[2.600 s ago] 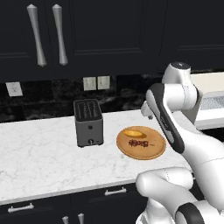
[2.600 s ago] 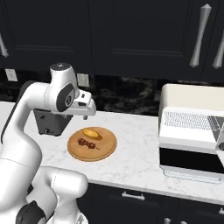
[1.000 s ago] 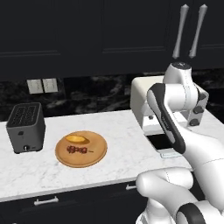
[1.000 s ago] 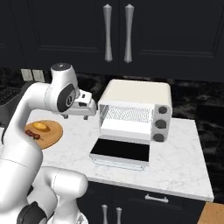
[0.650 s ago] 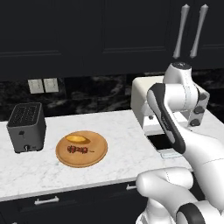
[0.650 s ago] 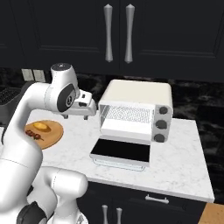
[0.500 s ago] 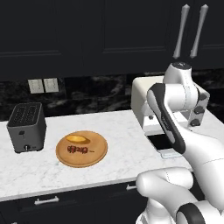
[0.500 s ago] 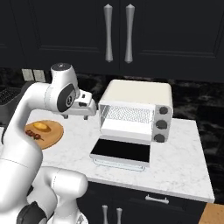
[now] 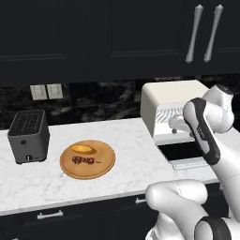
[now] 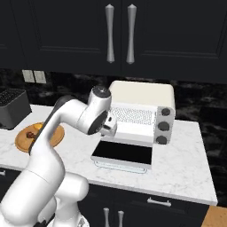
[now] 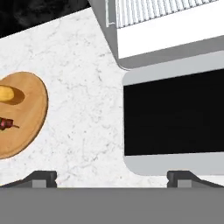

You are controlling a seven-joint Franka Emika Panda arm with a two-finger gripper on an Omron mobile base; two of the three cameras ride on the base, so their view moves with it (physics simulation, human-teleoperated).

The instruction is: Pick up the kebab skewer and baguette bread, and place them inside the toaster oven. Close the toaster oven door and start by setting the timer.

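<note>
Wooden plate (image 9: 87,159) held the kebab skewer (image 9: 83,161) touching-close to the baguette bread (image 9: 83,149); the gripper (image 11: 111,177), jaws wide and empty above the toaster oven door (image 10: 123,153), risked nudging the bread when grabbing the stick

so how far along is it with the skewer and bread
Done: only the toaster oven door is down, oven open. In hand: nothing; the fingers are spread empty. Left: kebab skewer and baguette bread sit on the wooden plate; load both, shut door, set timer.

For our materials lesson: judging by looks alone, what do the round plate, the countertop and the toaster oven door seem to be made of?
Round plate: probably wood, matte, warm brown.
Countertop: looks like polished marble or stone, white with grey veins.
Toaster oven door: seemingly black glass, smooth, in a pale frame that could be painted metal or plastic.
</note>
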